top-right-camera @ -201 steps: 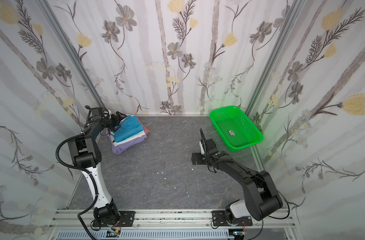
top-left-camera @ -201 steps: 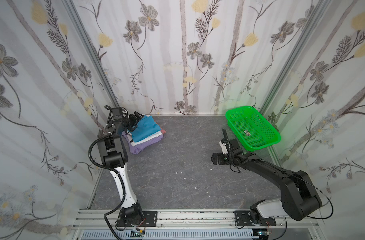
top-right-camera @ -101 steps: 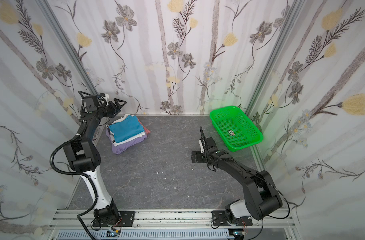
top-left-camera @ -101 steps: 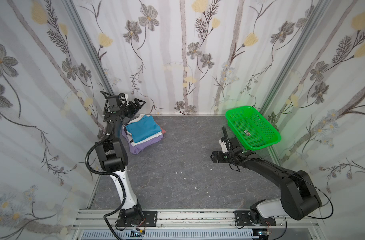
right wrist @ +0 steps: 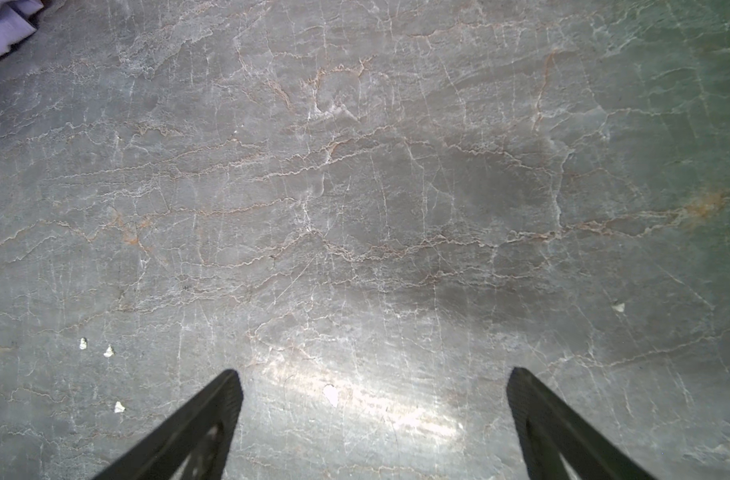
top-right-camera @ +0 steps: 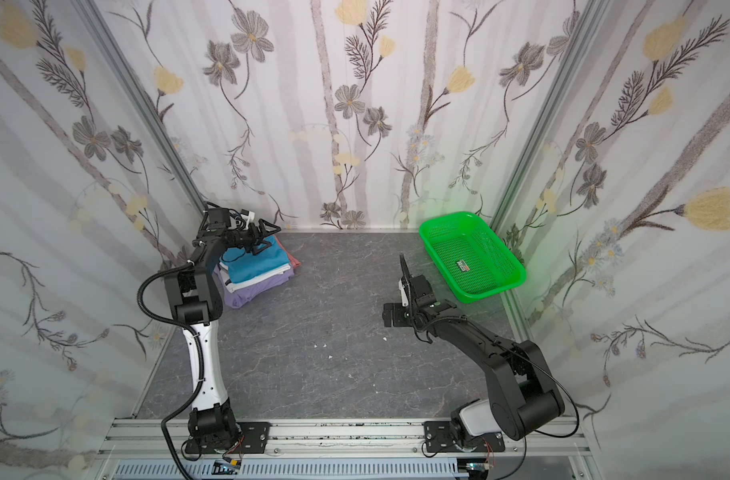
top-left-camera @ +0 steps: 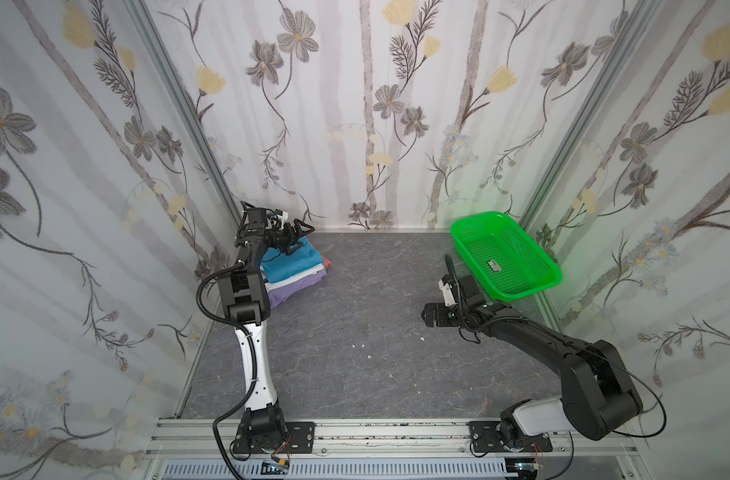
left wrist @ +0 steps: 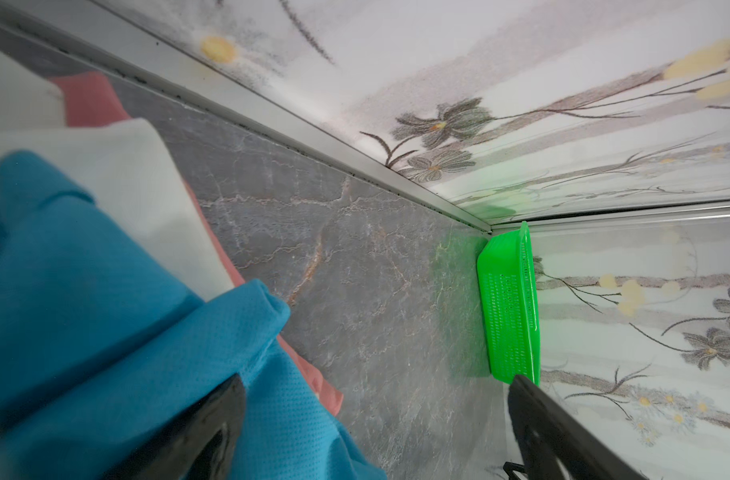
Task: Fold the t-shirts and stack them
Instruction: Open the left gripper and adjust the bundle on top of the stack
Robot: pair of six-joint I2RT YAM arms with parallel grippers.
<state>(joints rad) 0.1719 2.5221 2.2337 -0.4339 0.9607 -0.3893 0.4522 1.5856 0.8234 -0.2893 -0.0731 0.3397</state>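
The t-shirts lie folded in a stack in the far left corner. In both top views the blue one [top-left-camera: 290,262] [top-right-camera: 253,266] is on top, over a white one [top-left-camera: 298,275], a lavender one [top-left-camera: 288,289] and a pinkish-red one [top-left-camera: 326,262]. My left gripper [top-left-camera: 301,237] [top-right-camera: 267,239] hangs open just above the stack's far end. The left wrist view shows the gripper [left wrist: 375,380] with nothing between its fingers and blue cloth [left wrist: 126,332] beside one finger. My right gripper [top-left-camera: 438,299] [right wrist: 371,374] stands open low over bare table at the right, holding nothing.
A green mesh basket [top-left-camera: 517,291] [top-right-camera: 479,291] [left wrist: 508,307] sits tilted in the far right corner, only a label inside. Small white crumbs [top-left-camera: 369,356] dot the grey marbled table [top-left-camera: 375,291]. Flowered walls close in on three sides. A lavender corner [right wrist: 1,25] shows in the right wrist view.
My left gripper lifted off the stack toward the back wall, then swung right and now hangs over the stack's far end, still open. The right arm has not moved.
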